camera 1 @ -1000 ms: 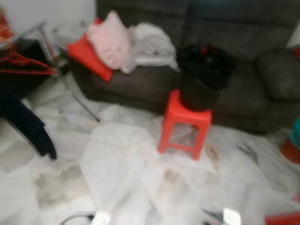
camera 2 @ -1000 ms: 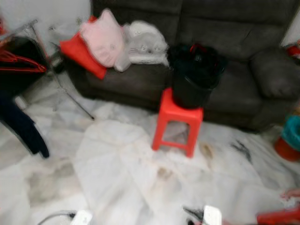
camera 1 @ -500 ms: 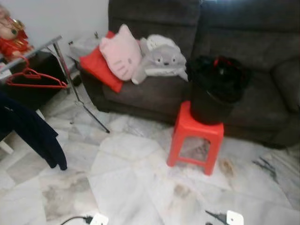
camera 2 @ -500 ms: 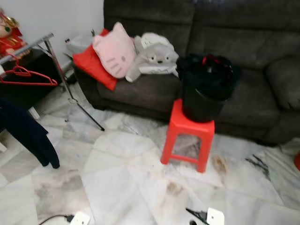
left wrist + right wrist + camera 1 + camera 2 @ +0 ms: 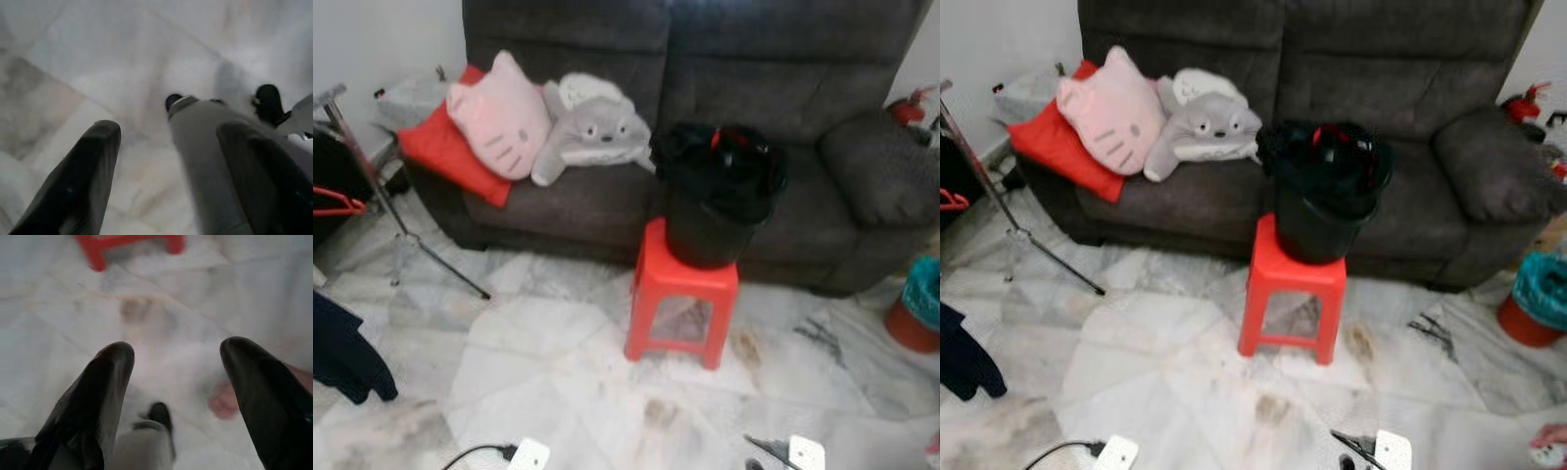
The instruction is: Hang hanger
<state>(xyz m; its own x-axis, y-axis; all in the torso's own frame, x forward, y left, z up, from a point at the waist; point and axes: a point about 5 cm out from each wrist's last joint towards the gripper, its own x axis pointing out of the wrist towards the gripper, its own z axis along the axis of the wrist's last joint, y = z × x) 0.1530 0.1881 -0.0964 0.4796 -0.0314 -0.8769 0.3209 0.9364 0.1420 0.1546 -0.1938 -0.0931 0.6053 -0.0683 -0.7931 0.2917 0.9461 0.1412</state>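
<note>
A red hanger hangs at the far left edge, by the metal pole of a clothes rack. A dark garment hangs below it. Straight ahead, a black bucket stuffed with dark clothes and something red stands on a red stool. My left gripper is open over the marble floor, beside my own grey leg. In the right wrist view, my right gripper is also open above the floor, with the stool's legs beyond it. Neither holds anything.
A dark grey sofa spans the back, with a red cushion, a pink cat pillow and a grey plush. A teal bin sits at the right. White parts of my own grippers and a cable show at the bottom of the head view.
The camera has swung to the right: the rack, hanger and dark garment slid to the left edge, and the sofa's right arm and the teal bin came into view.
</note>
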